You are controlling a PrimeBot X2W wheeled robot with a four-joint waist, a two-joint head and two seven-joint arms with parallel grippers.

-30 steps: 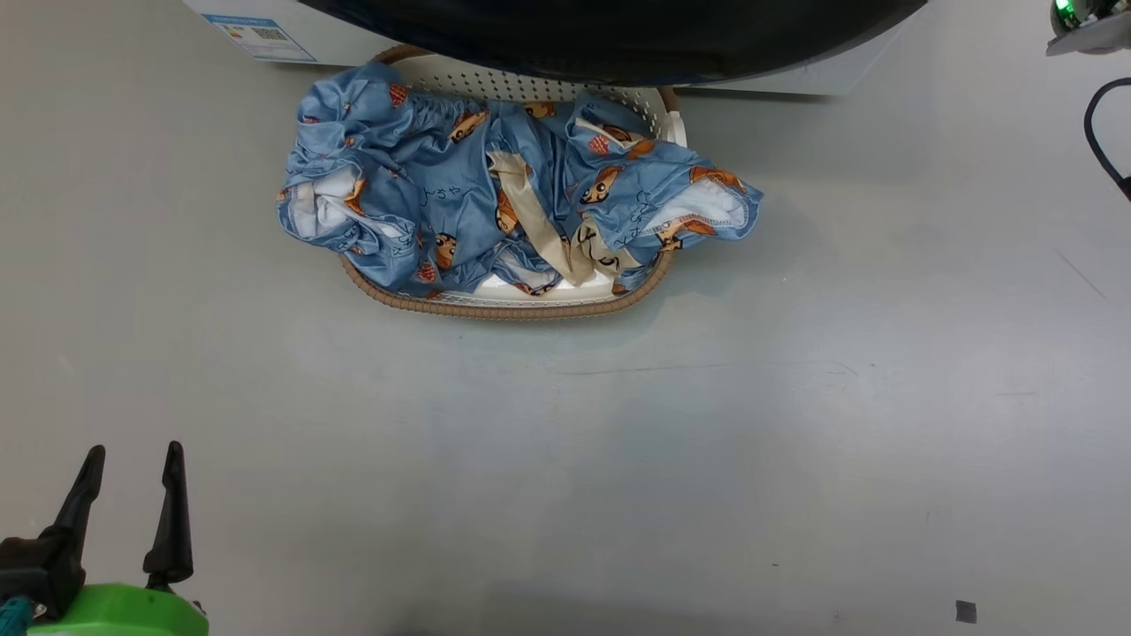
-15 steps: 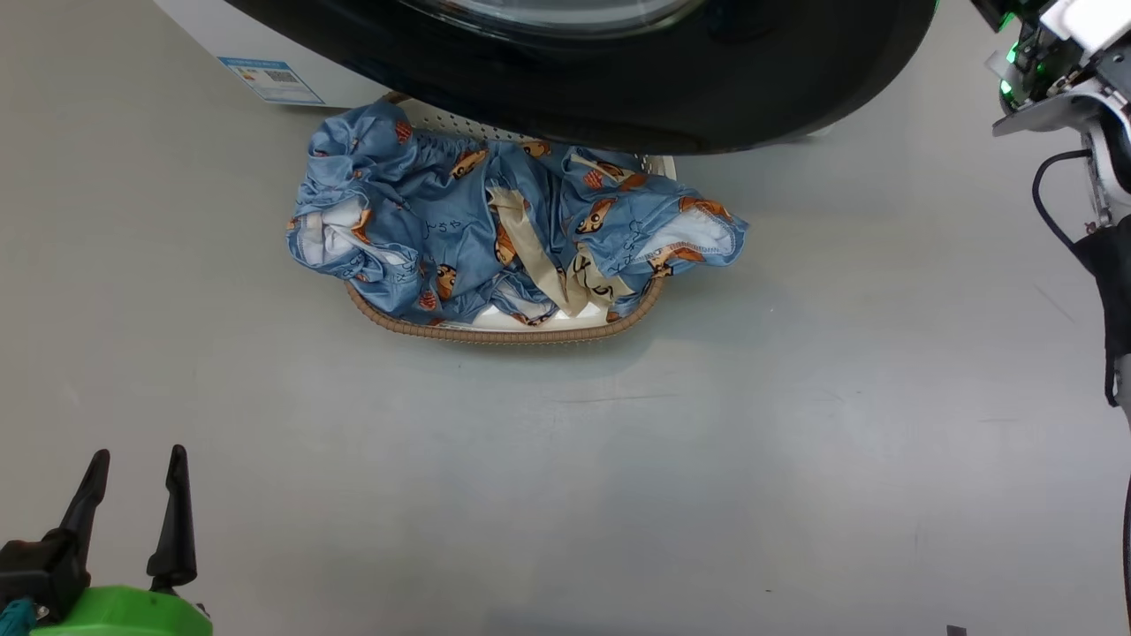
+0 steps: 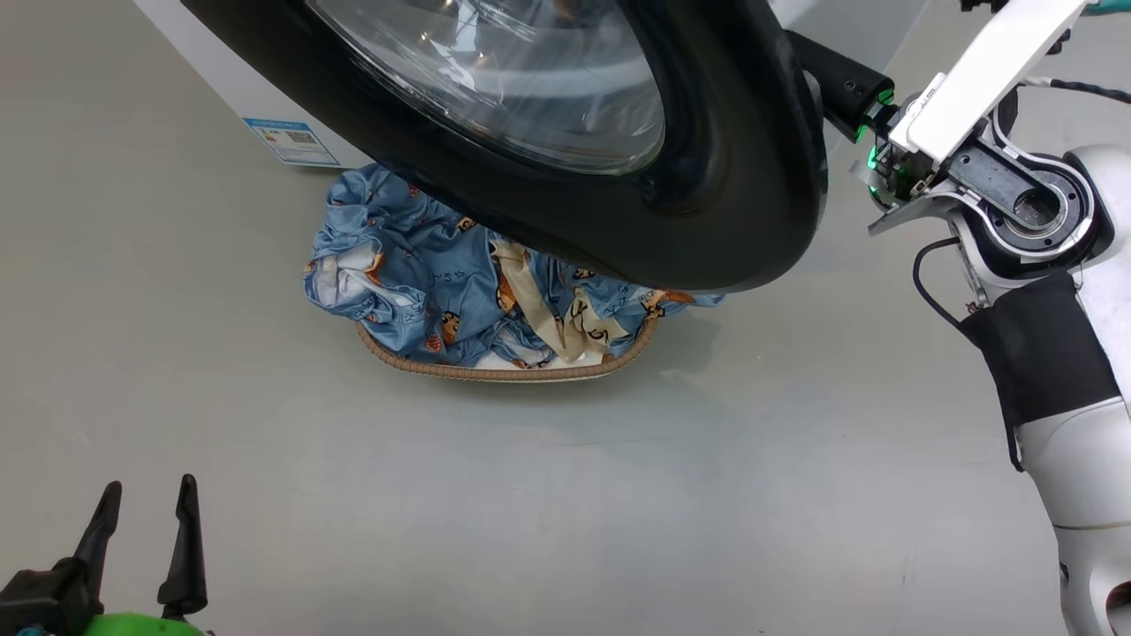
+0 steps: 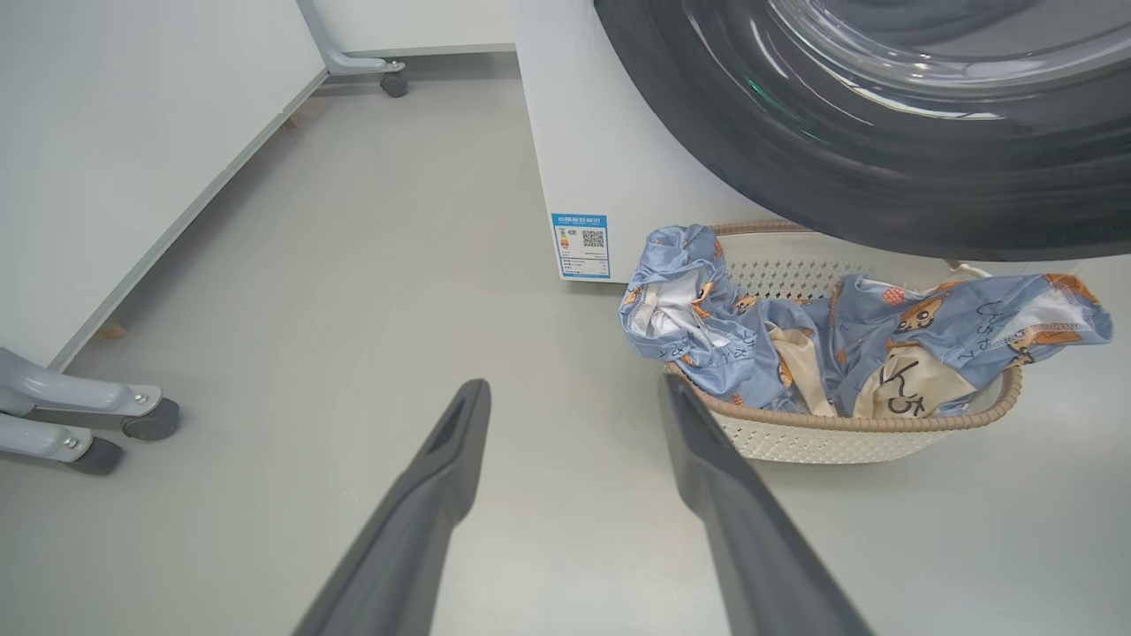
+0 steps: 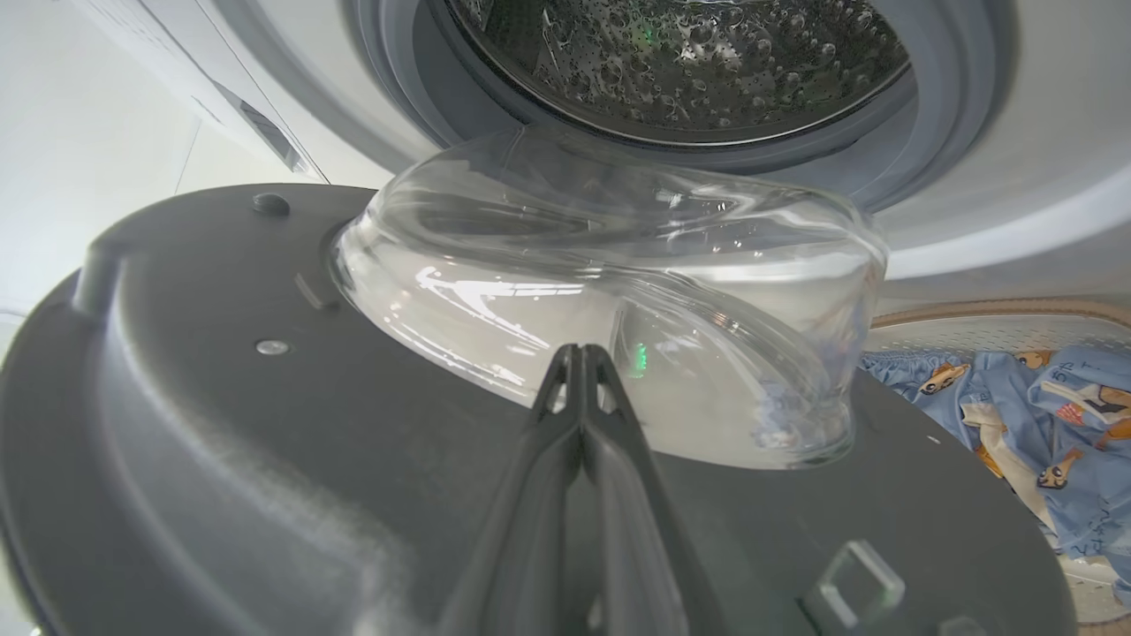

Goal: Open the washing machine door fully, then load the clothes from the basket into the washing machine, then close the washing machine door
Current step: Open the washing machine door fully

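Head view: the washing machine door (image 3: 724,177), glossy black rim around a bulging glass bowl, is seen swung out from the washing machine (image 3: 239,97) and overhanging the basket (image 3: 495,371) on the floor. The clothes (image 3: 424,283) are heaped in the basket and spill over its left rim. The left gripper (image 3: 148,495) is seen at the lower left, well apart from everything, its fingers spread with nothing between them. The right arm (image 3: 990,62) reaches behind the door's right edge. Left wrist view: only bare floor is seen between the parted fingers, with the basket near their right side. Right wrist view: the right gripper (image 5: 579,353) is pressed shut and empty, laid along the door's grey inner face, its tips at the foot of the glass bowl; contact cannot be confirmed. The steel drum (image 5: 689,62) is seen beyond. The door is judged stiff, heavy and slippery on its gloss, best pushed on the inner plastic, not the glass. The clothes are judged light, limp and likely to trail, best pinched at a bunched fold near the middle.
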